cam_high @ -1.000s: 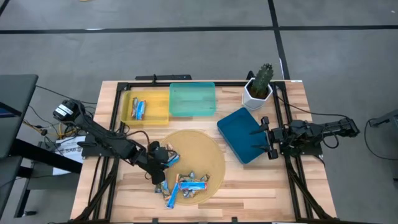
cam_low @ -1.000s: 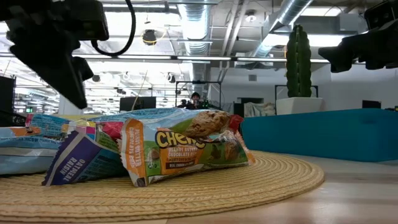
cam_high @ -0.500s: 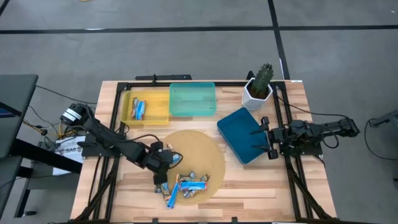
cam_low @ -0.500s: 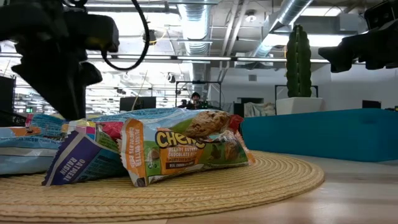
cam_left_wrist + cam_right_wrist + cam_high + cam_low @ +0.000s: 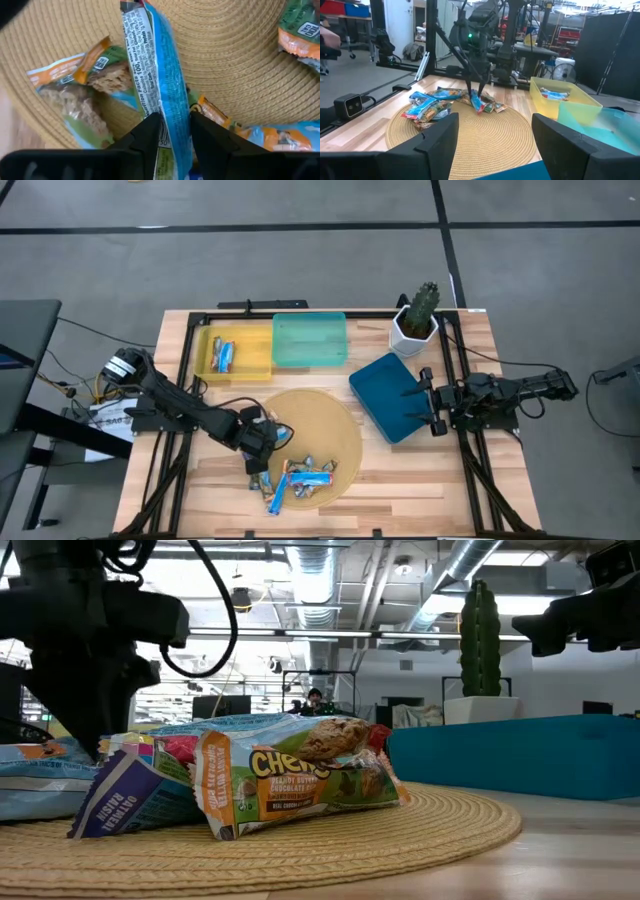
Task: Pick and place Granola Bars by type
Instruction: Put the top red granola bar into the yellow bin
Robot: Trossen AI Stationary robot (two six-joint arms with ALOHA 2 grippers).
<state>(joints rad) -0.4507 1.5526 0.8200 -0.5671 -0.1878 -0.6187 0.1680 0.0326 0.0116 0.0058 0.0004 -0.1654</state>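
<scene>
High view: yellow tray (image 5: 258, 340) holds bars (image 5: 223, 356).

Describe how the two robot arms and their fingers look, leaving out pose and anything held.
Both arms are dark, jointed and slim. The left arm has a pale round part near its base and loose black cables trailing off the table. The left gripper has two flat black fingers. The right gripper is equally dark, with blocky black fingers.

The bar (image 5: 162, 85) between the black fingers (image 5: 145, 137) has a bright blue wrapper with a white printed panel. Other bars (image 5: 300, 477) show blue, orange and green. The round mat (image 5: 330, 415) is woven tan; the trays are yellow (image 5: 255, 350), pale teal (image 5: 310, 340) and dark blue (image 5: 390, 395).
</scene>
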